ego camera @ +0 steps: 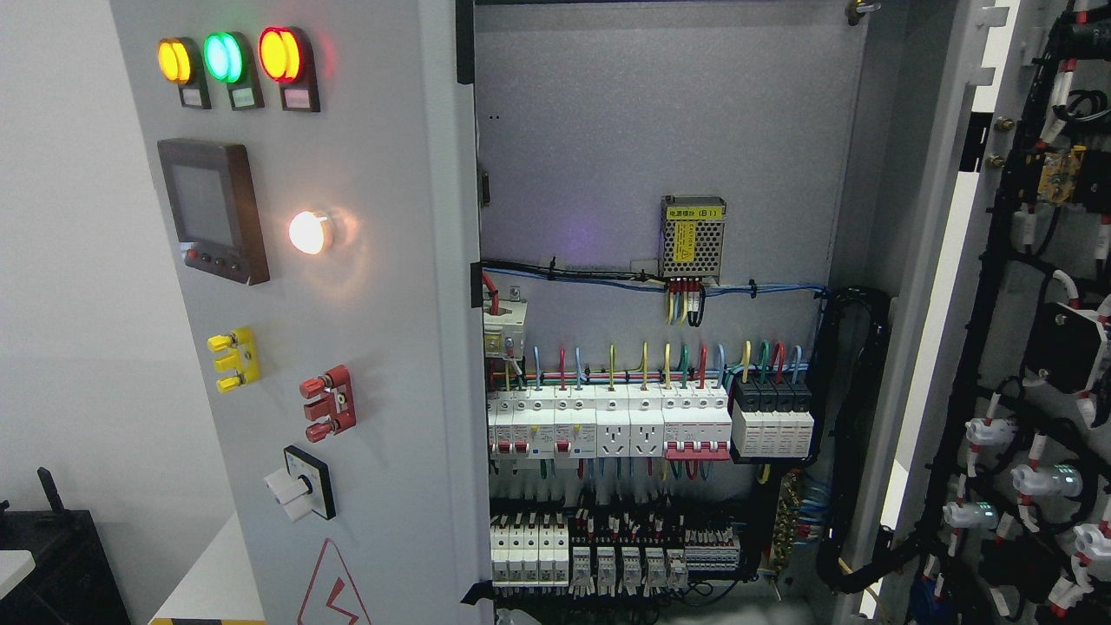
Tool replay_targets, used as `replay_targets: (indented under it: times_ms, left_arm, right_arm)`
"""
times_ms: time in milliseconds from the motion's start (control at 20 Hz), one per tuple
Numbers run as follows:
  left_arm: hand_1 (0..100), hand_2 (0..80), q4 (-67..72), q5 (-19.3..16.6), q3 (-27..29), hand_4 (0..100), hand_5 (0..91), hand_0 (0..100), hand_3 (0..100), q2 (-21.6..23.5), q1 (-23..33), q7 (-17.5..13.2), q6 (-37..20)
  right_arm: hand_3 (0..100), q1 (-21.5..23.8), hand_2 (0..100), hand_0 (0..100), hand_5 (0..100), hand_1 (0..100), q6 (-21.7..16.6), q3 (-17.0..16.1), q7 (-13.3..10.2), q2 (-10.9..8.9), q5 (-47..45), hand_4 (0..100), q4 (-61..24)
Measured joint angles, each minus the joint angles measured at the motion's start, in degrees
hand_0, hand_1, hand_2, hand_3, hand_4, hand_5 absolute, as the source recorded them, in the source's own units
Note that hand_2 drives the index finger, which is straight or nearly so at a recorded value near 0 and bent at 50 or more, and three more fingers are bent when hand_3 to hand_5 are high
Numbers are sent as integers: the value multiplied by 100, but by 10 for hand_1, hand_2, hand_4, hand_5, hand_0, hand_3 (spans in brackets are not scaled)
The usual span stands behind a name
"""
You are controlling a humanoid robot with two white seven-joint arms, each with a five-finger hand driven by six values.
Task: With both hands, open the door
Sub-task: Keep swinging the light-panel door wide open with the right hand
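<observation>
Nearest the camera, the left door [364, 286] of the electrical cabinet fills the left half of the view, a grey panel swung outward. Behind it the cabinet's back panel [660, 130] stands exposed, grey and speckled, and at the far right the right door [1041, 347] hangs wide open, its inner face laced with black cable looms. Both doors, then, are open.

On the left door, near its top edge, sit three lit lamps [227, 59] (amber, green, red), with a dark display unit [213, 211] below them and a glowing white lamp [310, 232] beside it. Lower come a yellow terminal block [233, 358], a red terminal block [328, 404] and a rotary switch [299, 495], then a red warning triangle [332, 590] at the bottom edge.

Inside, a row of white breakers [608, 421] crosses the panel's lower half, with a meshed power supply [692, 237] above it.

Neither robot hand shows anywhere, so I cannot tell how the fingers stand.
</observation>
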Motion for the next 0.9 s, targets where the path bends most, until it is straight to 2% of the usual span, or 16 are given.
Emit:
replay_targets:
  times_ms: [902]
  left_arm:
    - [0, 0, 0, 0, 0, 42, 0, 0, 0, 0, 0, 0, 0]
  right_arm:
    - [0, 153, 0, 0, 0, 0, -4, 313, 0, -22, 14, 0, -271]
